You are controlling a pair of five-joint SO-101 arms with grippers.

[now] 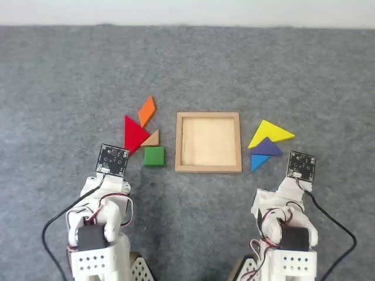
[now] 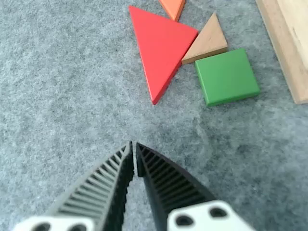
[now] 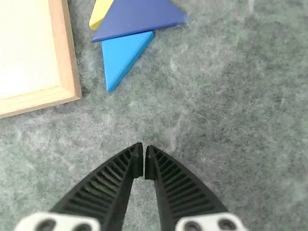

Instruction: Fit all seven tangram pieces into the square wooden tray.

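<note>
The square wooden tray (image 1: 208, 167) lies mid-table with nothing in it; its rim shows in the left wrist view (image 2: 284, 43) and right wrist view (image 3: 62, 57). Left of it lie an orange parallelogram (image 1: 147, 110), a red triangle (image 1: 133, 134) (image 2: 159, 48), a tan triangle (image 1: 152, 139) (image 2: 207, 41) and a green square (image 1: 154, 156) (image 2: 226, 76). Right of it lie a yellow triangle (image 1: 269, 132), a purple triangle (image 1: 266, 147) (image 3: 139, 17) and a blue triangle (image 1: 258, 161) (image 3: 122, 55). My left gripper (image 2: 134, 147) is shut, short of the red triangle. My right gripper (image 3: 144, 149) is shut, short of the blue triangle.
Grey carpet covers the table up to a pale wall edge at the back. Both arm bases (image 1: 96, 240) (image 1: 284, 237) stand at the near edge, with black cables looping beside them. Open carpet lies beyond the pieces and at both sides.
</note>
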